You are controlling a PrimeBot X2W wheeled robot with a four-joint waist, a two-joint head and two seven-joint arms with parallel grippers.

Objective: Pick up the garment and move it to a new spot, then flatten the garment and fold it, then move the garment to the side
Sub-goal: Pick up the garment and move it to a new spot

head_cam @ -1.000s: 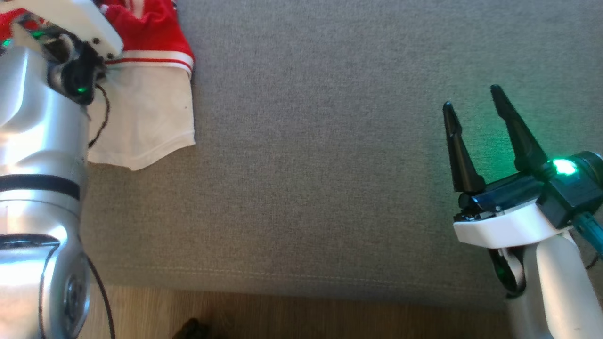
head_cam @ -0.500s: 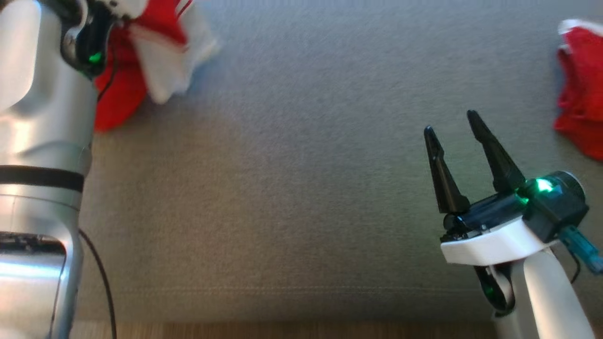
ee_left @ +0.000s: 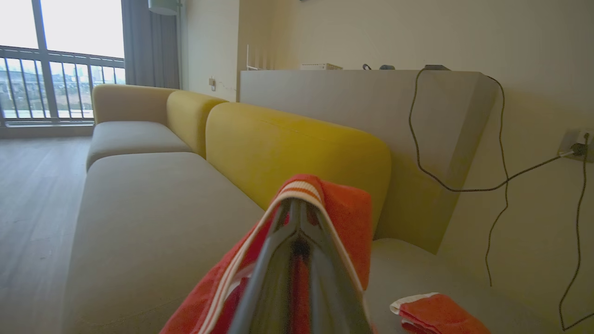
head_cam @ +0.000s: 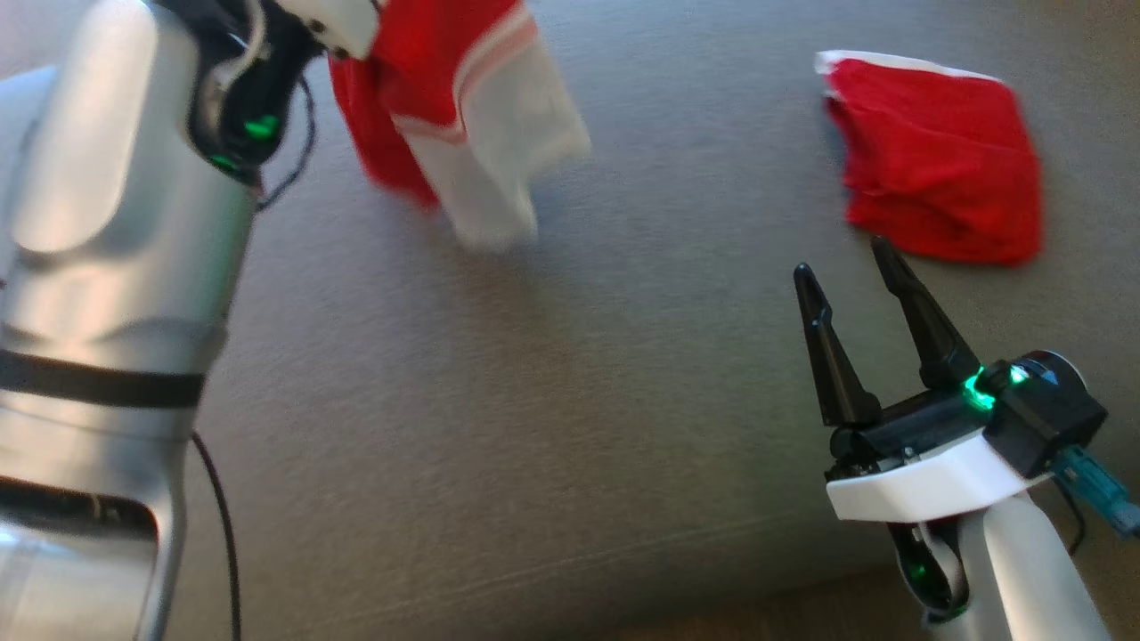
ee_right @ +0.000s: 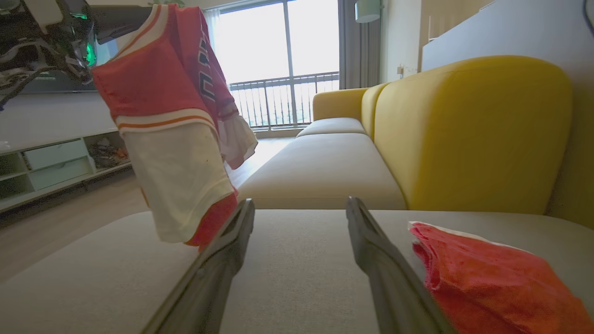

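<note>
A red and white garment (head_cam: 463, 116) hangs in the air above the grey sofa seat (head_cam: 570, 374), bunched and swinging. My left gripper (ee_left: 299, 204) is shut on its striped edge, and the cloth (ee_left: 343, 213) drapes over both fingers. From the right wrist view the garment (ee_right: 171, 139) dangles at the upper left, clear of the cushion. My right gripper (head_cam: 842, 258) hovers low over the seat at the lower right, open, with nothing between its fingers (ee_right: 232, 250).
A second red cloth (head_cam: 940, 160) lies folded on the seat just beyond my right gripper, also visible as the red cloth (ee_right: 482, 273). The yellow backrest (ee_right: 464, 134) bounds the far side. Wooden floor (head_cam: 802, 614) runs along the seat's front edge.
The head view has shifted, bringing the folded red cloth into sight. My left gripper has lifted the garment off the seat, and it now hangs free. The right gripper stays open.
</note>
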